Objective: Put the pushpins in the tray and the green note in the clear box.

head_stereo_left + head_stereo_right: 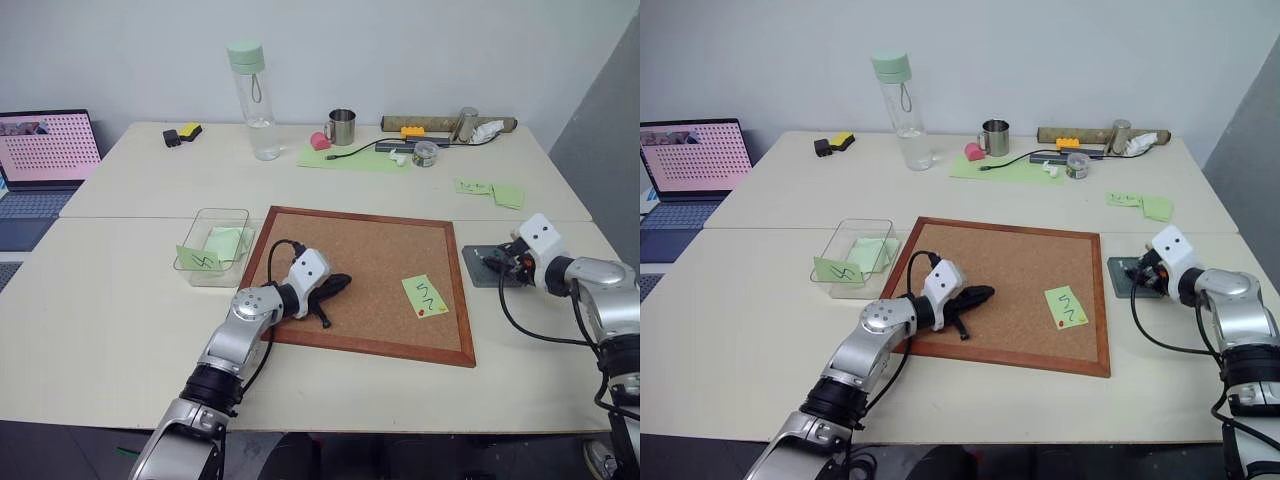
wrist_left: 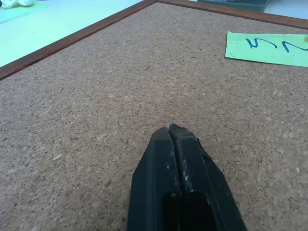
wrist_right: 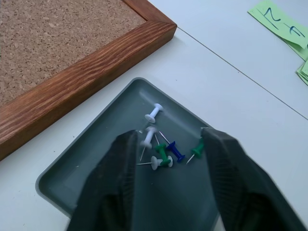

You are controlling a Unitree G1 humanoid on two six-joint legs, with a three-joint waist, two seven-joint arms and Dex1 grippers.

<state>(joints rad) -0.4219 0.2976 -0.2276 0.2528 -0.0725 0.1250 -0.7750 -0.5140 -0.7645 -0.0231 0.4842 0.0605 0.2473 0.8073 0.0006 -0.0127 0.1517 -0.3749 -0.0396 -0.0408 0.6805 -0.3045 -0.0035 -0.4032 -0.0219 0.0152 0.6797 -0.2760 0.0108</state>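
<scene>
Several pushpins [image 3: 161, 153] with white, green and blue heads lie in the dark grey tray [image 3: 72, 173], which sits just right of the corkboard [image 1: 370, 250]. My right gripper [image 3: 168, 137] hovers over the tray, open, with nothing between its fingers. The green note [image 1: 425, 296] with a black scribble lies on the board's right side, a red pushpin [image 1: 424, 313] at its near edge. My left gripper [image 1: 345, 281] hovers shut and empty over the cork, left of the note. The clear box [image 1: 215, 215] stands left of the board with green paper inside and a scribbled green note [image 1: 200, 259] at its front wall.
More green notes [image 1: 490, 190] lie at the back right. A water bottle [image 1: 253, 100], a metal cup [image 1: 341, 127], a large green sheet [image 1: 350, 157] with cables and small items stand along the far edge. A laptop [image 1: 45, 160] is at the far left.
</scene>
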